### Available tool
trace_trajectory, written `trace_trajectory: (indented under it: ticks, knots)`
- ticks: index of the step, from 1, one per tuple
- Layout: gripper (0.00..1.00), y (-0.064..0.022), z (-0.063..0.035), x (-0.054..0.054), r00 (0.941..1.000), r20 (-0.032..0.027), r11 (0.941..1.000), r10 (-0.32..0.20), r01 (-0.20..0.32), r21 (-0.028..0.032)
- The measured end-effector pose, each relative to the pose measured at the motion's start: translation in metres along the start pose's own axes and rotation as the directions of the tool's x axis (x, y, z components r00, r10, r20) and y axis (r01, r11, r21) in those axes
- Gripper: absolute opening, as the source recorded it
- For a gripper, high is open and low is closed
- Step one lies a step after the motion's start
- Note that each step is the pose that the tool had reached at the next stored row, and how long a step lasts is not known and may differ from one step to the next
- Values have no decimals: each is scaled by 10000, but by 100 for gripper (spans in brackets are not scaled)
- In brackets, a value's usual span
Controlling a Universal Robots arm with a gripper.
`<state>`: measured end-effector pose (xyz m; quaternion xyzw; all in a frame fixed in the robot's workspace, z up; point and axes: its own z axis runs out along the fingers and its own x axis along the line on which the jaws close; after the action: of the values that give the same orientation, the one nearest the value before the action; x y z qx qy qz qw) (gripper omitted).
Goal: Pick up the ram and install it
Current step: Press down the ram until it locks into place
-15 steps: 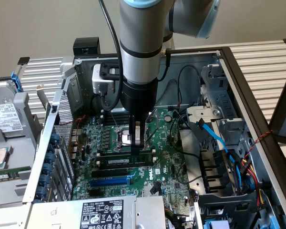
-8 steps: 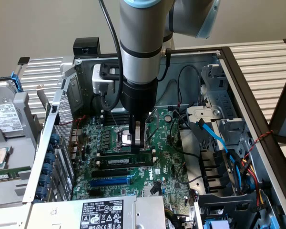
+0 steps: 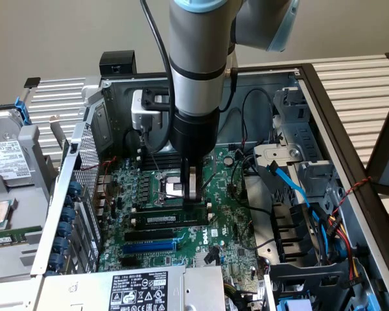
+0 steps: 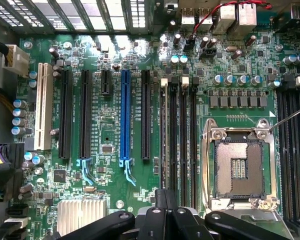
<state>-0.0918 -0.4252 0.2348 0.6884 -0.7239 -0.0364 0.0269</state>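
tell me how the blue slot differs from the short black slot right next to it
The blue slot is bright blue; the short black slot is black. The blue slot runs far longer than the short black slot. The blue slot ends in a pale blue clip; the short black slot has none. Both lie parallel on the motherboard, empty.

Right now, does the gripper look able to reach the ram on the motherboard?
Probably yes. The gripper hangs right over the ram, near one end. Nothing crosses between them. Its jaws are shut; whether they pinch the board I cannot tell.
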Motion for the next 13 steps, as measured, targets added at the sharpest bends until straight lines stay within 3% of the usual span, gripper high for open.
trace_trajectory:
  ticks: [2, 13]
  knots:
    - [11, 0, 3, 0, 10000, -42, 10000, 3, -3, 0]
    - [11, -1, 22, 1, 9999, -150, 10000, 13, -13, 6]
